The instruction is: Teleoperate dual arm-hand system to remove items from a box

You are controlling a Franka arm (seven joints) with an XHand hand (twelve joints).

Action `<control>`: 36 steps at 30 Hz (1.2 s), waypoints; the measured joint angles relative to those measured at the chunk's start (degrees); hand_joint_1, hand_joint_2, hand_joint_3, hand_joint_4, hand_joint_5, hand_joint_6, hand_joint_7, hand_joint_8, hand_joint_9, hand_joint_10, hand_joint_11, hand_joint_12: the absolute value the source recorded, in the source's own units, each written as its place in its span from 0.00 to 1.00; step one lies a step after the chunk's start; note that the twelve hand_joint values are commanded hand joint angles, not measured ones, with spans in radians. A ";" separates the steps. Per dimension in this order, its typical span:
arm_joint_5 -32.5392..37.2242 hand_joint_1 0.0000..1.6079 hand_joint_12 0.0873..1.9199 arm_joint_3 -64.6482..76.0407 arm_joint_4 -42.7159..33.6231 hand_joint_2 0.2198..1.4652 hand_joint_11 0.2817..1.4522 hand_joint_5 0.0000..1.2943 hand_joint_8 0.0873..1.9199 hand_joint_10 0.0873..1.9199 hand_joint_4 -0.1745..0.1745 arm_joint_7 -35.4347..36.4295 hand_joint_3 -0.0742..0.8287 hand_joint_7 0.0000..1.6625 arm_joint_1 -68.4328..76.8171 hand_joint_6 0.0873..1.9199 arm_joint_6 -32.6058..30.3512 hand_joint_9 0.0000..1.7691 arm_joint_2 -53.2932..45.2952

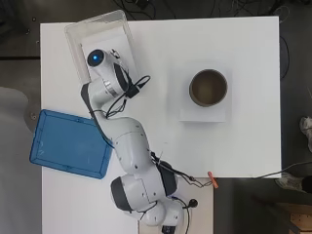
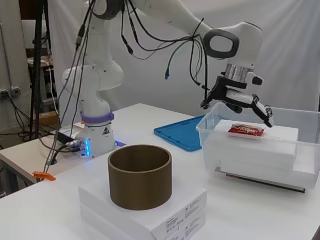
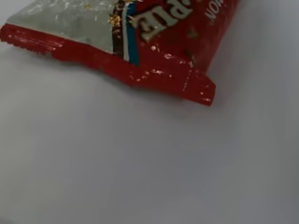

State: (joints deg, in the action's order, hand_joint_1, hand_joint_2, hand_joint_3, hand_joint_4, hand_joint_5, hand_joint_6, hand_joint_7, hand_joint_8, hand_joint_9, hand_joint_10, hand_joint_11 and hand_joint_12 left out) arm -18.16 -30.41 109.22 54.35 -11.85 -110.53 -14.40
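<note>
Packet [image 2: 246, 130]: in the box [image 2: 260, 155], on a white block; likely light, crinkly, slippery.
Hand [image 2: 240, 100]: above packet, fingers spread, empty.
Hold: pinch a crimped end.

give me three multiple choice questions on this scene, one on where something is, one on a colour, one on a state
1. Where is the red snack packet?
A. in the clear box
B. in the brown ring
C. on the blue lid

2. What colour is the lid lying flat on the table?
A. green
B. blue
C. yellow

3. What is the robot hand doing?
A. pinching the packet
B. pressing the brown ring
C. poised open above the packet, holding nothing

Answers:
1 A: the side view shows the packet on the white block inside the clear box.
2 B: both the overhead and side views show it blue.
3 C: its fingers are extended, apart from the packet; the brown ring stands far off.
</note>
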 joint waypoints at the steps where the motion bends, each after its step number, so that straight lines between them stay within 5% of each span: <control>1: -0.76 0.12 0.00 -0.20 0.00 0.54 0.16 0.25 0.00 0.00 0.52 -0.67 0.07 0.24 0.29 0.00 0.09 0.24 -0.08; 14: -5.36 0.08 0.00 1.40 2.85 0.55 0.30 0.20 0.00 0.00 0.51 -14.42 0.08 0.28 3.13 0.00 0.23 0.33 -0.62; 15: -5.37 0.32 0.25 2.12 1.97 0.64 0.39 0.33 0.24 0.22 0.33 -16.03 0.10 0.38 4.02 0.19 2.02 0.46 -1.63; 16: -5.33 0.52 0.55 2.85 0.67 0.70 0.56 0.45 0.56 0.54 0.54 -17.32 0.10 0.50 5.00 0.52 4.12 0.61 -2.70; 17: -4.98 0.62 0.76 3.49 -1.48 0.74 0.67 0.53 0.78 0.76 0.74 -18.40 0.10 0.59 6.16 0.75 6.73 0.71 -3.74; 18: -4.29 0.68 0.87 3.83 -3.14 0.76 0.73 0.58 0.89 0.88 0.87 -18.70 0.10 0.64 6.83 0.87 8.77 0.77 -4.58; 20: -1.09 0.70 0.96 5.07 -7.78 0.78 0.77 0.62 0.99 0.97 0.97 -16.37 0.10 0.67 6.97 0.97 11.79 0.80 -5.24; 33: 10.52 0.72 0.97 0.56 -1.96 0.83 0.73 0.59 1.00 1.00 1.00 -4.17 0.10 0.63 -3.62 1.00 2.72 0.75 9.16; 35: 11.30 0.63 0.99 -5.26 -1.40 0.84 0.72 0.54 1.00 1.00 0.76 -3.40 0.12 0.60 -11.77 0.87 2.65 0.74 9.99; 36: 11.76 0.65 0.99 -8.04 -1.04 0.84 0.72 0.54 1.00 1.00 0.83 -2.84 0.12 0.59 -15.86 0.91 2.60 0.73 10.52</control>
State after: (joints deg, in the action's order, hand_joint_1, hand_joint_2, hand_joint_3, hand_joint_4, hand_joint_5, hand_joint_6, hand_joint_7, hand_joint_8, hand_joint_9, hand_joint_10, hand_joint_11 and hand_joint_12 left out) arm -6.40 -38.45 108.18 51.52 -27.71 -107.93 -3.88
